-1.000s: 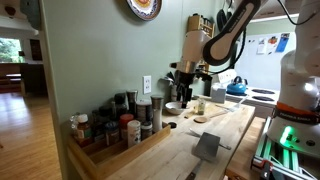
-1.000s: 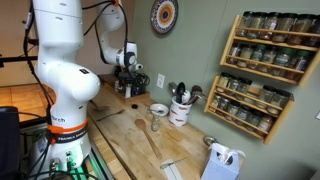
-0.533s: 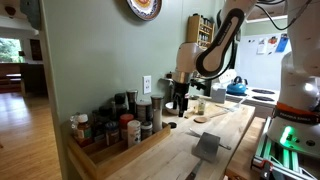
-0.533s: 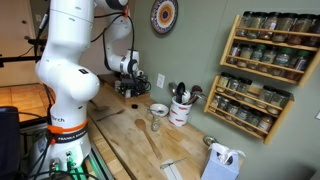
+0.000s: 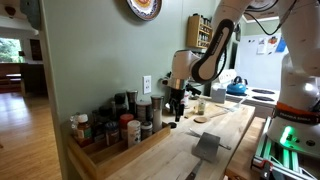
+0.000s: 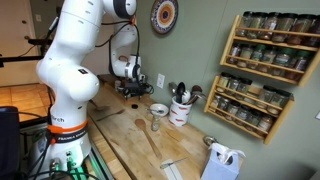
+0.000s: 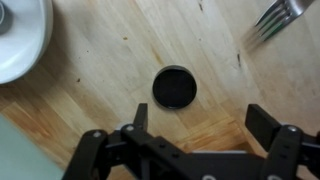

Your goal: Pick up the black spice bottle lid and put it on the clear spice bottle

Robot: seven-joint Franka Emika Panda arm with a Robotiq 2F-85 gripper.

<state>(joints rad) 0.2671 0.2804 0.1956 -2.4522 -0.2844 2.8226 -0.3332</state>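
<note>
My end effector (image 7: 200, 118) hung spread open above the black lid (image 7: 175, 87), which lay flat on the wooden surface (image 7: 110, 70), not yet grasped. In my judgement no step was done: grasping, lifting and placing it on the clear bottle (image 6: 155, 123) all remained.

- Robot base (image 6: 63, 128), near left in an exterior view: a short word in dark letters, and under it a line of small lettering that seems to read "FRANKA EMIKA". The letters are at the very edge of what can be made out.
- Spice jars in the wall racks (image 6: 268, 45), far right: each has a label, but all are too small to read.
- Spice jars (image 5: 110, 125) in the wooden tray, near left by the wall: coloured labels, no word legible.
- Papers on the white fridge (image 5: 264, 45), far right: print too blurred to read.
</note>
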